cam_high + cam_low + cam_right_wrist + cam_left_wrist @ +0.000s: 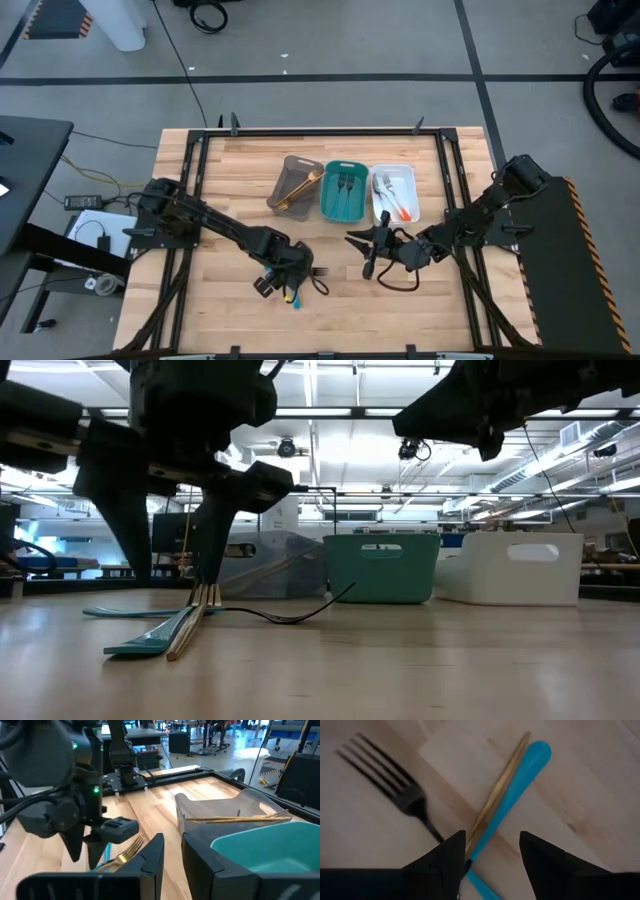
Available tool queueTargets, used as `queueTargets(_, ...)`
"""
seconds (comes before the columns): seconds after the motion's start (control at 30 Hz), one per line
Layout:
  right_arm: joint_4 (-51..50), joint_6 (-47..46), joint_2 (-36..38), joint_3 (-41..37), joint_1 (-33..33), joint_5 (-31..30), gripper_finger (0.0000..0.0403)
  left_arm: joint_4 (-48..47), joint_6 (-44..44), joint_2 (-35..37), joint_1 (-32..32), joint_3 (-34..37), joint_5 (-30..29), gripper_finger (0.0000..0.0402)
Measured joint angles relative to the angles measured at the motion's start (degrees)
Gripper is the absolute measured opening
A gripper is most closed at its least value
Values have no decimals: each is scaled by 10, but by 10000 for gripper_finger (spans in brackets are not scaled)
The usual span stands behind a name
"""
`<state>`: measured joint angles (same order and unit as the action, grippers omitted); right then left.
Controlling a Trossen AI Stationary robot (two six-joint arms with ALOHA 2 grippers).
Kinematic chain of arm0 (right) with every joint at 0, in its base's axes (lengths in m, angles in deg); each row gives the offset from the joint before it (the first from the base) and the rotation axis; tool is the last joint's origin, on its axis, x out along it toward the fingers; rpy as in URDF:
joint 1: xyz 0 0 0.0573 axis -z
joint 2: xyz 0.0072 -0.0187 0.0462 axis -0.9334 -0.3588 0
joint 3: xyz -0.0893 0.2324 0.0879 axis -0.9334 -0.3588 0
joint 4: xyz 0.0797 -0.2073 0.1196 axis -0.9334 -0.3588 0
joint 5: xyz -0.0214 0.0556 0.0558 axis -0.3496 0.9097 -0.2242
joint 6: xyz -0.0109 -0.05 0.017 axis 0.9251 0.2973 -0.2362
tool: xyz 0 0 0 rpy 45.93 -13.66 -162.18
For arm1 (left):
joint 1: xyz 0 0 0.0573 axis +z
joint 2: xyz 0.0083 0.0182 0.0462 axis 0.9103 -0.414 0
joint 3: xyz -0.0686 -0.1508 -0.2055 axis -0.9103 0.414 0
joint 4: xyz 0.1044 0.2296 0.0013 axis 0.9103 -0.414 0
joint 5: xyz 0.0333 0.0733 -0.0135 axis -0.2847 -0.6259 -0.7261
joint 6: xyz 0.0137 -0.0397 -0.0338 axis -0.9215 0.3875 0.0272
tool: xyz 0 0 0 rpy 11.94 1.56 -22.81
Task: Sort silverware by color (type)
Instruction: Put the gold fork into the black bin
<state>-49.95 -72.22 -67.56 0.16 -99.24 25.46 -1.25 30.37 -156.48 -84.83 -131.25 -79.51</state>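
- While it hovers low over the tabletop (230, 300), the left hand (492, 847) has its fingers spread, straddling a gold piece (497, 795) crossed over a blue-handled piece (517, 785).
- Just beside them lies a dark fork (395, 780).
- Farther off, the right hand (368, 252) waits, fingers slightly parted and holding nothing.
- Beyond it stand the grey-brown tray (292, 180), teal tray (343, 205) and white tray (405, 175), each holding silverware.

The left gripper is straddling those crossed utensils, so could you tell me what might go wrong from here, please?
1. The left gripper, open, straddles the gold utensil and the blue handle, which lie crossed; closing could take both.
2. The dark fork lies close by and could get dragged along.
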Motion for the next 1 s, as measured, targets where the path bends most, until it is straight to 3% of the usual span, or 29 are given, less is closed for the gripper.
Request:
queueTargets(0.43,-8,-7,0,0,2,-5,75,8,-35,-6,1,0,-7,157)
queueTargets(0.73,-9,-7,0,0,4,-4,75,25,-75,-5,1,0,-30,155)
queueTargets(1.0,-12,-7,0,0,4,-4,75,33,-77,-28,2,0,-11,155)
